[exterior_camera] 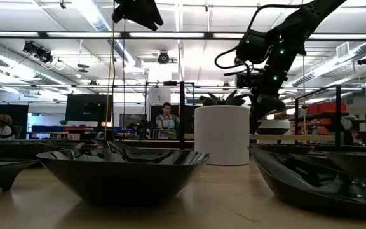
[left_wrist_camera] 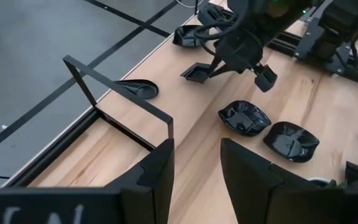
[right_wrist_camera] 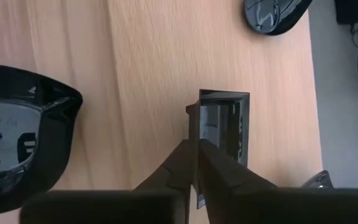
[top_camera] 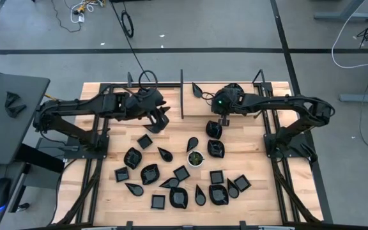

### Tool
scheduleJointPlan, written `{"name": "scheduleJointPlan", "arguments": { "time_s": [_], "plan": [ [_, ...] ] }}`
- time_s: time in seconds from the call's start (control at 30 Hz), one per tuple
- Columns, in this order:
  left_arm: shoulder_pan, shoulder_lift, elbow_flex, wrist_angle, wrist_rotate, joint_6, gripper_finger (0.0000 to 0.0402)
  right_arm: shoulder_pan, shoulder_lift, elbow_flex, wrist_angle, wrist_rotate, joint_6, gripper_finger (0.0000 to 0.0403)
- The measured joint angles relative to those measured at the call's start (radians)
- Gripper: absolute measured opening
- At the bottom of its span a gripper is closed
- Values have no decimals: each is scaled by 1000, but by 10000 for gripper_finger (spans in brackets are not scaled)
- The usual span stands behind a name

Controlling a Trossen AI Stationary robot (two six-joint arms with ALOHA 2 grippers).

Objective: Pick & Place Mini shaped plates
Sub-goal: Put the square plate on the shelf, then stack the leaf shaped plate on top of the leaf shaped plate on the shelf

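Observation:
Many mini shaped plates, glossy black, lie flat on the wooden table point(top_camera: 248, 137), most of them toward the near side point(top_camera: 179, 197). My right gripper point(right_wrist_camera: 197, 163) is near the far middle of the table, shut on a small square plate point(left_wrist_camera: 197, 72). Close beside it on the near side lie two rounded plates point(left_wrist_camera: 244, 117) point(left_wrist_camera: 291, 141). My left gripper point(left_wrist_camera: 196, 180) hangs open in the air left of centre point(top_camera: 160, 121), nothing between its fingers. My right gripper pinches one side wall point(right_wrist_camera: 195, 124) of the square plate, one finger inside the dish and one outside. The fingers point(left_wrist_camera: 219, 65) come from above, slanting down. The plate lies open side up, low over the wood; whether its bottom rests on the table I cannot tell.
A thin black upright frame point(left_wrist_camera: 123, 87) stands at the far edge in the middle, with a teardrop plate point(left_wrist_camera: 135, 88) beside it. A white cup with green inside point(top_camera: 197, 158) sits among the plates. Many of the plates and the cup lie between the two arms' metal stands.

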Motion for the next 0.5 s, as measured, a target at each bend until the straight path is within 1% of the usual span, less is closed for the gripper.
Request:
{"name": "scheduleJointPlan", "arguments": {
  "time_s": [0.17, 0.27, 0.37, 0.4, 0.5],
  "plan": [
    [0, 0, 0, 0, 0, 1, 135, 0, 0, 0, -9, 0, 1, 76],
    [0, 0, 0, 0, 1, 1, 135, 4, -1, 0, -18, 1, 39, 105],
    [0, 0, 0, -1, 1, 2, 135, 18, -22, 1, -61, 3, 112, 129],
    [-1, 0, 0, -1, 1, 2, 135, 26, -33, 9, -99, 2, 142, 136],
    [-1, 0, 0, -2, 29, 3, 135, 53, -68, 53, -214, -1, 290, 149]
  ]
}}
